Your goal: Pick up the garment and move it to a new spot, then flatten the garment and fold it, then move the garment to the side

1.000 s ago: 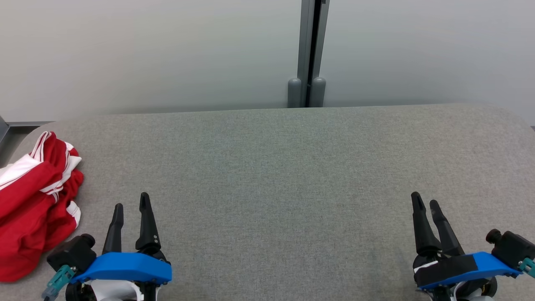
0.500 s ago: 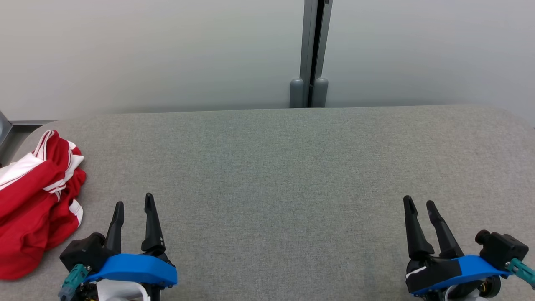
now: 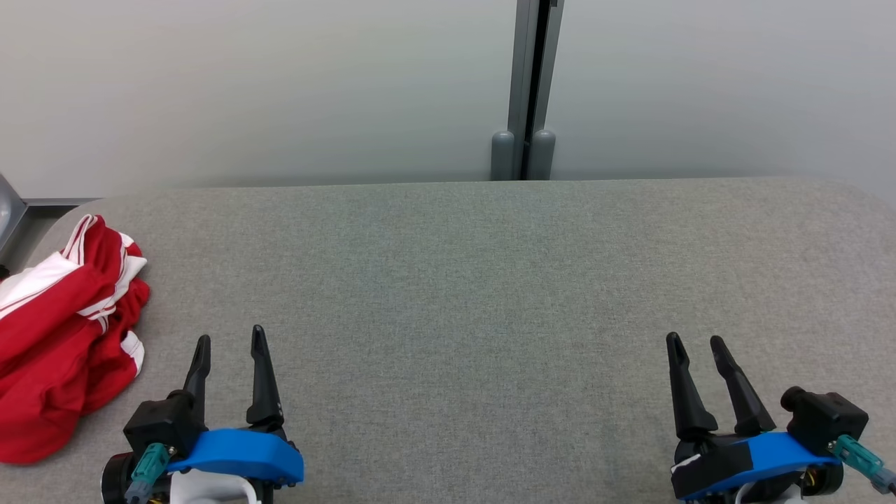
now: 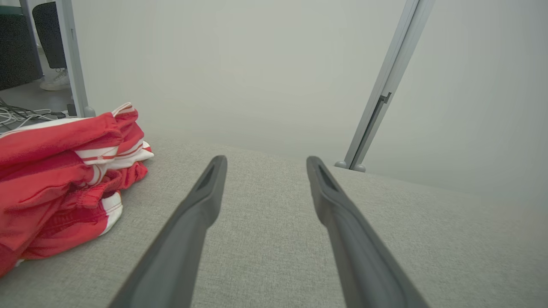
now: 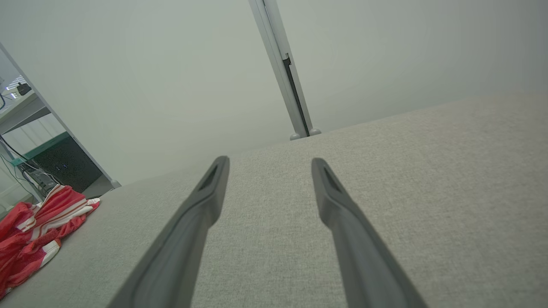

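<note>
A red garment [image 3: 59,336] with white stripes lies crumpled at the far left edge of the grey fabric table [image 3: 476,280]. It also shows at the left of the left wrist view as the garment [image 4: 60,179], and far off at the lower left for the right wrist, the garment [image 5: 34,222]. My left gripper [image 3: 229,341] stands open at the lower left, just right of the garment and apart from it, with nothing between its fingers. At the lower right, my right gripper [image 3: 695,343] is open and empty too.
A pale partition wall [image 3: 280,84] with a grey vertical post [image 3: 528,91] runs along the table's far edge. Beyond the table's left end are a dark cabinet [image 5: 68,164], floor cables [image 4: 17,115] and a metal frame leg [image 4: 72,60].
The head view has shifted slightly, so the scene sits a little to the right. Both grippers are about where they were, still open. The garment lies as before.
</note>
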Robot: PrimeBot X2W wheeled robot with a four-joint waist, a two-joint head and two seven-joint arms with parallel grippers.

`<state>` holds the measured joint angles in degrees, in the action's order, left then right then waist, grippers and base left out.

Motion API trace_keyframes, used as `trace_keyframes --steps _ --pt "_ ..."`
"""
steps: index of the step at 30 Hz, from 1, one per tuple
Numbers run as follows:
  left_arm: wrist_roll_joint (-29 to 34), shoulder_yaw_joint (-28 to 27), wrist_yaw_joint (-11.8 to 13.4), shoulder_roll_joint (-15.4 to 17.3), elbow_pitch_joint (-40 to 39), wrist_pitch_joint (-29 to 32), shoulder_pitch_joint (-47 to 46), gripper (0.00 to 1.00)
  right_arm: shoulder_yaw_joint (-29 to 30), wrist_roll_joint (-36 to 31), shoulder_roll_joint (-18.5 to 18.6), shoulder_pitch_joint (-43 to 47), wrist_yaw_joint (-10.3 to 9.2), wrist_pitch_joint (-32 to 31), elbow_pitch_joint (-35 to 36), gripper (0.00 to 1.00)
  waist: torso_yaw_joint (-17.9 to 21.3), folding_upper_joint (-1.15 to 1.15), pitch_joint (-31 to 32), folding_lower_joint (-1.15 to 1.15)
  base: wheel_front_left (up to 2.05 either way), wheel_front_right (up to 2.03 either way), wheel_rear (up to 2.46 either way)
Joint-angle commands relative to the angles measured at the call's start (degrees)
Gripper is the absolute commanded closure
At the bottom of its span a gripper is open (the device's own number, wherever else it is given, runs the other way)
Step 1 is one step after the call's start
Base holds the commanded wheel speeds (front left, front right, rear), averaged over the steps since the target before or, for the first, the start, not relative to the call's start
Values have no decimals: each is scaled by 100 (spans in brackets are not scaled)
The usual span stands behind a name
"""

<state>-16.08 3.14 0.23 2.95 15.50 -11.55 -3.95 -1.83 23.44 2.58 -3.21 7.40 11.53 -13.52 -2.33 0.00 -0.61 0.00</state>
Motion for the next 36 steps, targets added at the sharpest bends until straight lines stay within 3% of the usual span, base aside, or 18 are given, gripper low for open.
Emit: trace_keyframes --steps 1,29,36 --pt "144 23 42 25 -7 -49 -107 0 -19 -143 41 -11 12 56 20 0 -3 0 -1 0 0 0 0" --pt "1336 129 179 22 128 -357 -82 0 -118 -1334 46 8 13 362 -104 0 -55 0 -14 0 0 0 0" --pt "1352 135 176 16 148 -374 -95 0 -111 -1366 46 -6 10 374 -131 0 -61 0 -11 0 0 0 0"
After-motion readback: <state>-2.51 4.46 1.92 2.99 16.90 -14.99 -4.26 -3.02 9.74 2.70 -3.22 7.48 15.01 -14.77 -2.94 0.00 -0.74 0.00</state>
